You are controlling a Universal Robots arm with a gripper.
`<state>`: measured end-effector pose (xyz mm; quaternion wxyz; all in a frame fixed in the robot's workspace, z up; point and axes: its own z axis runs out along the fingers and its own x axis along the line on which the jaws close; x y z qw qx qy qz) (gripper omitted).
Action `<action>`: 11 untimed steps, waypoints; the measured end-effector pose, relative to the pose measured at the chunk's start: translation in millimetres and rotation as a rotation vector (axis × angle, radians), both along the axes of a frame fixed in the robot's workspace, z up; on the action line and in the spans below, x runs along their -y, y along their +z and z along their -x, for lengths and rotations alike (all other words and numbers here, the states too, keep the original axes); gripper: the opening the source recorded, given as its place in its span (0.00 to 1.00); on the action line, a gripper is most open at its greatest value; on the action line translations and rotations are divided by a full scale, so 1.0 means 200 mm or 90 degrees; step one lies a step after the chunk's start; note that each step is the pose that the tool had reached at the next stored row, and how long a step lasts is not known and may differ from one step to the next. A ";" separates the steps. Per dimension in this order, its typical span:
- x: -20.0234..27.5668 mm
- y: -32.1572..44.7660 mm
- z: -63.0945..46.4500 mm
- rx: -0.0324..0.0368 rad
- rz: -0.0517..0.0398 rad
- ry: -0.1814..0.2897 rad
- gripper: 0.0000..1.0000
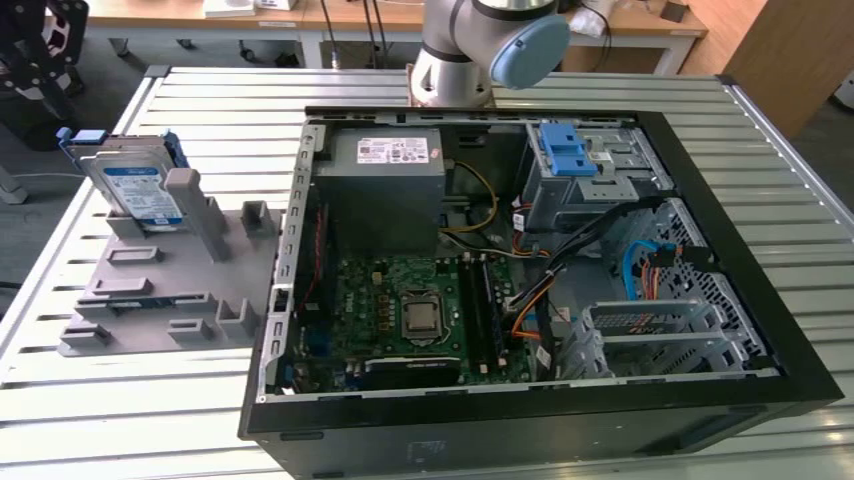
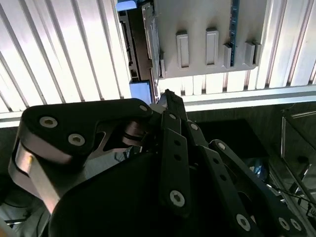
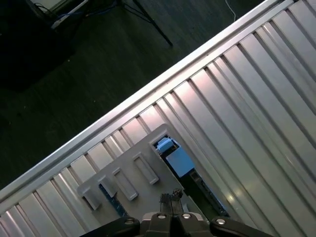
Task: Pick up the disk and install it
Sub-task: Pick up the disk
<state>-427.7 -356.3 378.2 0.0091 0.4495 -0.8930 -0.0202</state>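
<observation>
Our gripper [image 3: 170,197] looks closed on nothing, above the disk [image 1: 139,188], which stands upright in the grey holder [image 1: 150,298] (beside the computer case [image 1: 534,425]). We judge it stiff, rather heavy, shock-sensitive; best pinched across its flat faces.

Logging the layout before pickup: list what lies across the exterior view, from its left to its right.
disk, standing in the grey fixture → grey power-supply box → drive cage with one blue latch

Ribbed metal table [image 1: 134,420], dark floor [image 3: 74,74], wooden desks [image 1: 147,14]
</observation>
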 end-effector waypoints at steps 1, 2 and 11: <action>0.000 0.000 0.00 0.0000 -0.0004 0.008 0.11; 0.000 0.000 0.00 -0.0001 -0.0011 0.011 0.11; 0.000 0.000 0.00 0.0000 -0.0021 0.024 0.11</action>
